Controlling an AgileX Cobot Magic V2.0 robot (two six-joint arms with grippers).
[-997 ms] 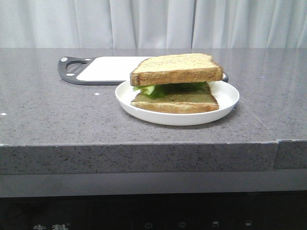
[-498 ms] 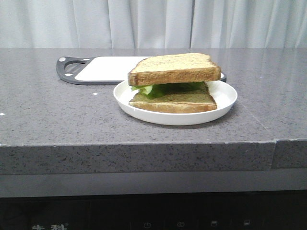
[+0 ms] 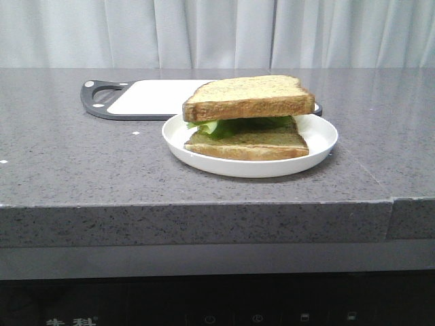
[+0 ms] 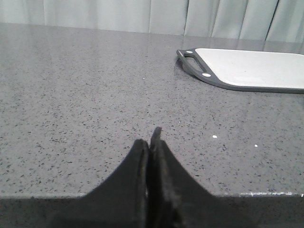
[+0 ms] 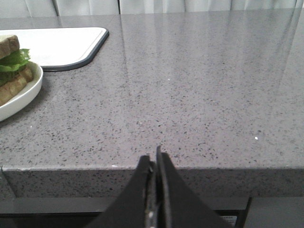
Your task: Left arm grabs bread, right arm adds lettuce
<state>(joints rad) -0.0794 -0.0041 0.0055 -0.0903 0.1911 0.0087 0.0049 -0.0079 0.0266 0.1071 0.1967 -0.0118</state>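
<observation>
A thick golden-brown slice of bread lies on top of the green lettuce, which rests on a thinner slice in a white plate. The stack's edge also shows in the right wrist view, with bread, lettuce and plate. My left gripper is shut and empty, low at the counter's front edge, far from the plate. My right gripper is shut and empty, at the counter's front edge to the right of the plate. Neither arm shows in the front view.
A white cutting board with a dark rim and handle lies behind the plate; it also shows in the left wrist view and the right wrist view. The grey speckled counter has a seam at the front right. A pale curtain hangs behind.
The front view shifts by a few pixels between frames; the sandwich, plate and board keep their places relative to each other.
</observation>
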